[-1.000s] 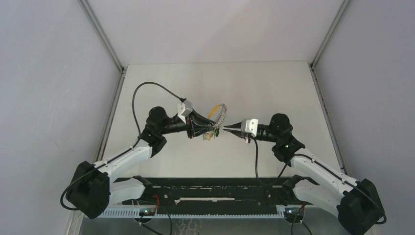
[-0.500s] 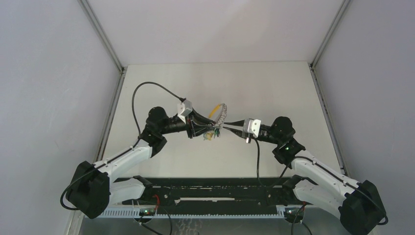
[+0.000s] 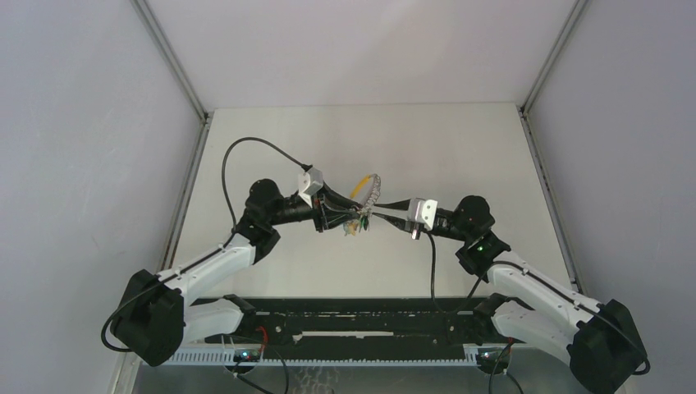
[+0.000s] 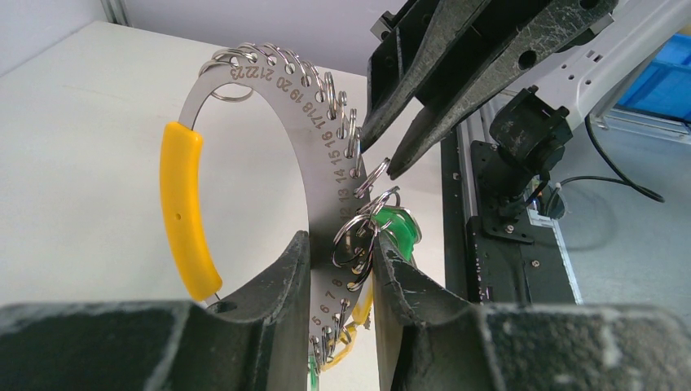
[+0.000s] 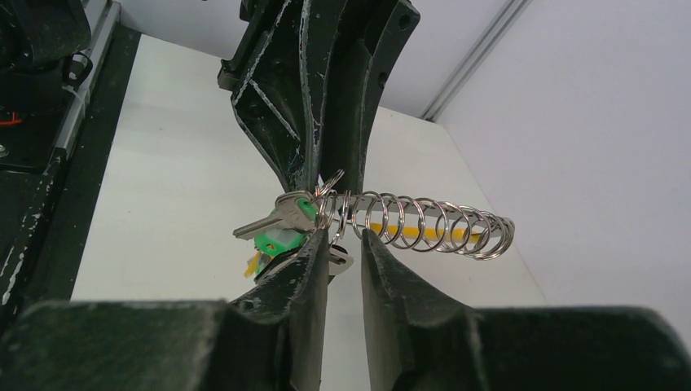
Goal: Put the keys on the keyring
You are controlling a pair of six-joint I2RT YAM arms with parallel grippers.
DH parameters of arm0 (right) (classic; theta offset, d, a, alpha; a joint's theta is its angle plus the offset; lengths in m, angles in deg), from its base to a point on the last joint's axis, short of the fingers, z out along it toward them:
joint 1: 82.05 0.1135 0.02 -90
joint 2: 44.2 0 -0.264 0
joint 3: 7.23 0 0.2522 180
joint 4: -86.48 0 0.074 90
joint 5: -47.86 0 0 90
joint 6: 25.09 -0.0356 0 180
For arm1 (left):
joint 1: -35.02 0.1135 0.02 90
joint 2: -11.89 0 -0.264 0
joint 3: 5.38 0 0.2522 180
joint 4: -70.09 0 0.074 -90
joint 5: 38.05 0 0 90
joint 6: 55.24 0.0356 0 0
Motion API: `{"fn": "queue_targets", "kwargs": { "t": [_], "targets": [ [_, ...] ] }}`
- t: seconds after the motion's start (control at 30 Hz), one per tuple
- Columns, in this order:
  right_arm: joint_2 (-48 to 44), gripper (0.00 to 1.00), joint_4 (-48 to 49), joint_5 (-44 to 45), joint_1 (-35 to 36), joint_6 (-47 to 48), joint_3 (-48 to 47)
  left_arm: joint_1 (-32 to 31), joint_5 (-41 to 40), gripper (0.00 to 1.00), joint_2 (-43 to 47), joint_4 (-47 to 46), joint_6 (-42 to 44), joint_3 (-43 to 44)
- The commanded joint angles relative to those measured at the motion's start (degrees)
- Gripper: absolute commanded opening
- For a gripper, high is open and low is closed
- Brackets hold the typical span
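Observation:
The keyring (image 3: 371,190) is a curved silvery numbered band (image 4: 314,122) with a yellow grip (image 4: 183,212) and several small split rings (image 5: 424,221). It is held above the table. My left gripper (image 4: 342,244) is shut on the band's lower part. Green tags (image 4: 399,228) and a silver key (image 5: 269,221) hang by its tips. My right gripper (image 5: 344,236) is narrowly open, its tips at the small rings beside the left gripper's tips; it also shows in the left wrist view (image 4: 376,159). A small silver piece (image 5: 341,261) shows behind its left finger. I cannot make out the black-headed key.
The white table (image 3: 460,148) runs back to grey walls on three sides. A black rail (image 3: 353,316) with the arm bases lies along the near edge. Both arms meet over the middle of the table.
The right gripper's fingers have parted slightly and its wrist has shifted at the rings. The left gripper and the keyring have stayed in place.

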Motion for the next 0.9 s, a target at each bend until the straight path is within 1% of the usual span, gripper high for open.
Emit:
{"fn": "queue_targets", "kwargs": {
  "t": [0.0,0.07,0.17,0.43,0.87],
  "targets": [
    [-0.4,0.23,1.6,0.5,0.2,-1.2,0.0,-0.5,0.0,0.04,0.7,-4.7,-0.5,0.0],
    [-1.2,0.26,0.7,0.6,0.2,-0.7,0.0,-0.5,-0.5,0.04,0.9,-4.7,-0.5,0.0],
    [-1.7,0.27,-0.3,0.6,0.1,-0.1,0.0,-0.6,-0.5,0.04,0.8,-4.6,-0.5,0.1],
    [-0.6,0.19,2.1,-1.8,0.3,-1.3,0.0,-0.6,-0.2,0.04,0.7,-5.2,-1.0,0.1],
    [0.4,0.19,3.6,-0.7,0.3,-2.8,0.0,-1.1,0.7,0.04,0.8,-5.4,-0.7,0.0]
  ]
}}
